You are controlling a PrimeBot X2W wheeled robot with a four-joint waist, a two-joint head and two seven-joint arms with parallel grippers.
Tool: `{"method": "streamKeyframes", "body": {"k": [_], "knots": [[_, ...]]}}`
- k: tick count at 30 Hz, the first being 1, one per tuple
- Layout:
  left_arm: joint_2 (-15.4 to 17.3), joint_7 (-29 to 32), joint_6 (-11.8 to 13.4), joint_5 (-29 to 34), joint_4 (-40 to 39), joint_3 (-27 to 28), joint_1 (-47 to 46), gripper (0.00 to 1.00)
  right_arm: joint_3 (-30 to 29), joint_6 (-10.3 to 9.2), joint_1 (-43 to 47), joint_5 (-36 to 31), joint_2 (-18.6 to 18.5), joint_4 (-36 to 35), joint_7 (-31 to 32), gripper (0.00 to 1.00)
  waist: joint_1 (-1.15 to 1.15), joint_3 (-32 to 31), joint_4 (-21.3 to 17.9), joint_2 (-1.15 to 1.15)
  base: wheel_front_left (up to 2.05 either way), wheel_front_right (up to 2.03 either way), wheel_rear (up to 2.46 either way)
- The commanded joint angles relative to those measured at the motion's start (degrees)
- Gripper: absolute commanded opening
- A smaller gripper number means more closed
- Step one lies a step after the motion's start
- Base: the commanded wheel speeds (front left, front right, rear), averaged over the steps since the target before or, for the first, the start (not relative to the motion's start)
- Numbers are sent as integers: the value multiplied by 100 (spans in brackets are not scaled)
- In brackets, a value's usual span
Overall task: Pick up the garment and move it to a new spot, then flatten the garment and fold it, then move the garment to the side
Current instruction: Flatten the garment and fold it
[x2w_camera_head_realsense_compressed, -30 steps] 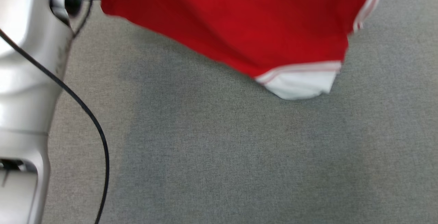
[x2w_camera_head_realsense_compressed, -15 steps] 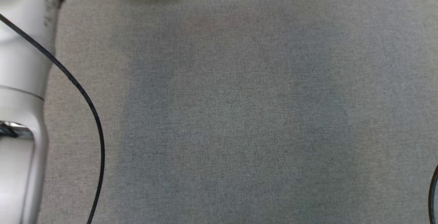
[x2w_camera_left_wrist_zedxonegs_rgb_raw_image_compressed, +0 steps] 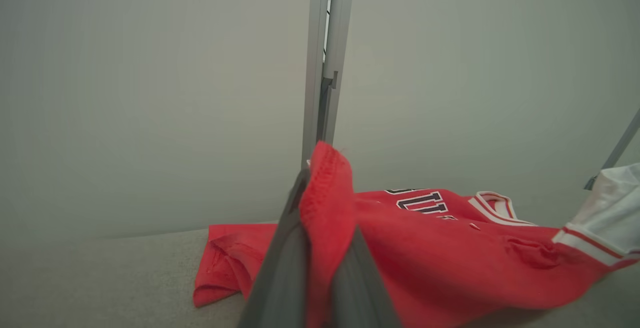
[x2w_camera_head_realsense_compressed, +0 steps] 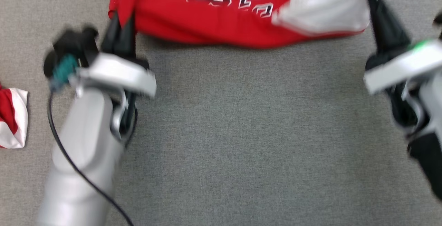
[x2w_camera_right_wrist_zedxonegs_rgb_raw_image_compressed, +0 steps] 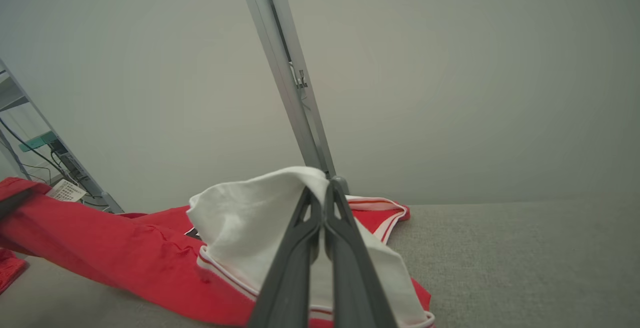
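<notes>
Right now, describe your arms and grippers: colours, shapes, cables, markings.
The left forearm and right wrist are smooth silver-grey shells. The left gripper and right gripper each have two long, tapering dark-grey fingers. A thin black cable loops along the left forearm, a teal part beside its wrist. A green light glows on the right wrist.

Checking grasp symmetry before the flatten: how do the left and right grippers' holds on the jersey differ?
The left gripper pinches a red edge of the jersey; the right gripper pinches its white panel. In the wrist views, red cloth bunches between the left fingers, covering part of one, while the right fingers sit pressed together, both bare. Shared: both are shut on the same jersey, at opposite ends.
</notes>
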Motion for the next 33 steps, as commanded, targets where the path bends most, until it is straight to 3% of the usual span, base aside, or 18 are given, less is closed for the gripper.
{"method": "streamKeyframes", "body": {"k": [1, 6, 12, 21, 33], "knots": [[-40, -20, 40, 100, -258, 73, 341, 0, -116, 3, 412, 23, 18, -223, -13, 0, 0, -71, -17, 0, 0, 0, 0], [-86, -20, -24, 422, -1127, 105, 1813, 0, -648, 4, 2130, -14, 231, -869, -13, 0, 0, -376, -31, 0, 0, 0, 0], [117, -21, -77, 618, -1773, 44, 3196, 0, -1176, 3, 3878, -114, 393, -1533, -13, 0, 0, -848, -48, 0, 0, 0, 0], [553, 565, 42, 521, -2853, 74, 4504, 0, -1895, 3, 5516, -488, 573, -2446, 83, 0, 0, -1153, -175, 0, 0, 0, 0], [840, 1869, 480, 278, -4284, 262, 5758, 0, -2321, 3, 6839, -1023, 1006, -3909, 1689, 0, 0, -1413, -219, 0, 0, 0, 0]]}}
